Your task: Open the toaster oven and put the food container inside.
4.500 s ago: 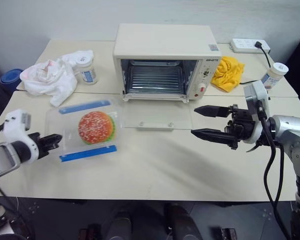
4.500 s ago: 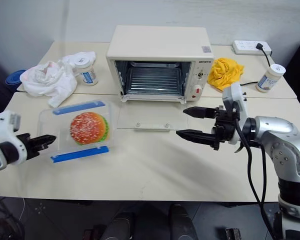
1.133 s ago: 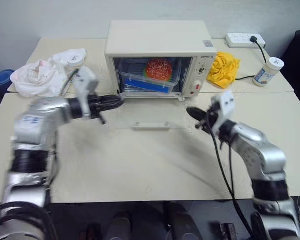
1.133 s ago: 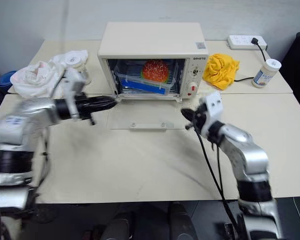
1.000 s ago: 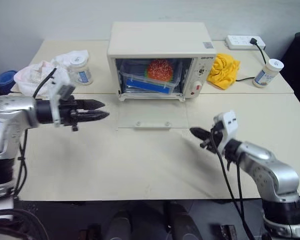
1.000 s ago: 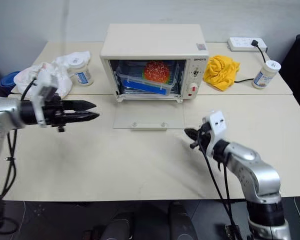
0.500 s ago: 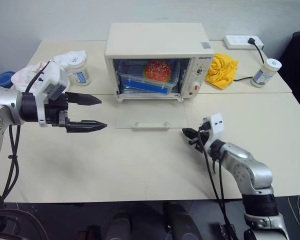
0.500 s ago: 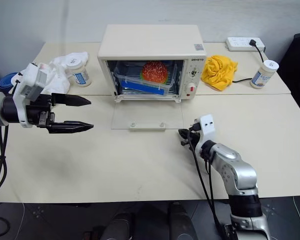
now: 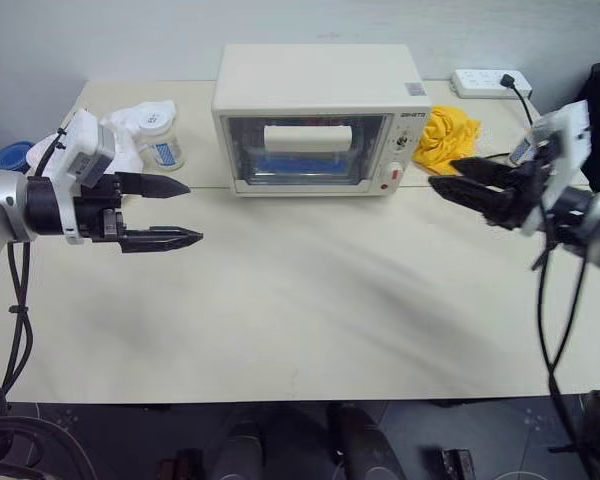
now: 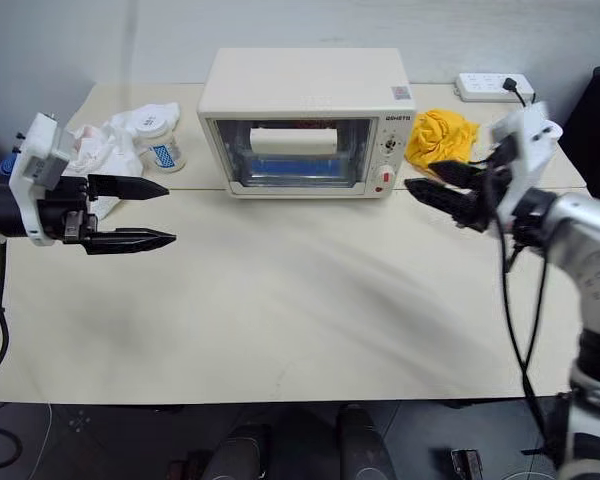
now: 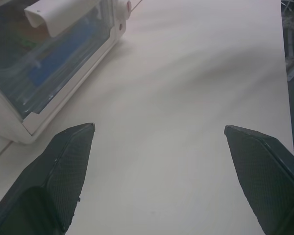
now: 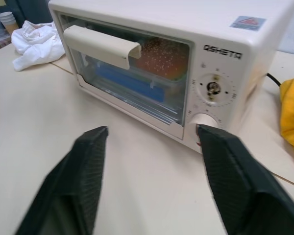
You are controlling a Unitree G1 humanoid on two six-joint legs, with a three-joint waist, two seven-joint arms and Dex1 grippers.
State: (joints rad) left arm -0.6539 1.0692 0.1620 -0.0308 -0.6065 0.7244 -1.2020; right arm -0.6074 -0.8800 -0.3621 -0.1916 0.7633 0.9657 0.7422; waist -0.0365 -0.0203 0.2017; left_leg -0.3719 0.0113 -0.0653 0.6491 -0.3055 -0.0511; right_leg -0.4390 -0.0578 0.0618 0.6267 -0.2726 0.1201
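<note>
Container [image 12: 137, 73] sits inside the shut oven [image 9: 315, 115], so both grippers, left [image 9: 170, 212] and right [image 9: 458, 186], hang spread and empty either side, clear of it.

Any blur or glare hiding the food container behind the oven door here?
Right eye view: right gripper slightly motion-smeared; toaster oven sharp. Right wrist view: food container dimly readable through the hazy door glass. Left wrist view: door glass tinted, contents indistinct.

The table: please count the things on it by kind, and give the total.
Toaster oven: 1
Food container, inside the oven: 1
White jars: 2
Cloths, white and yellow: 2
Power strip: 1
Total: 7
</note>
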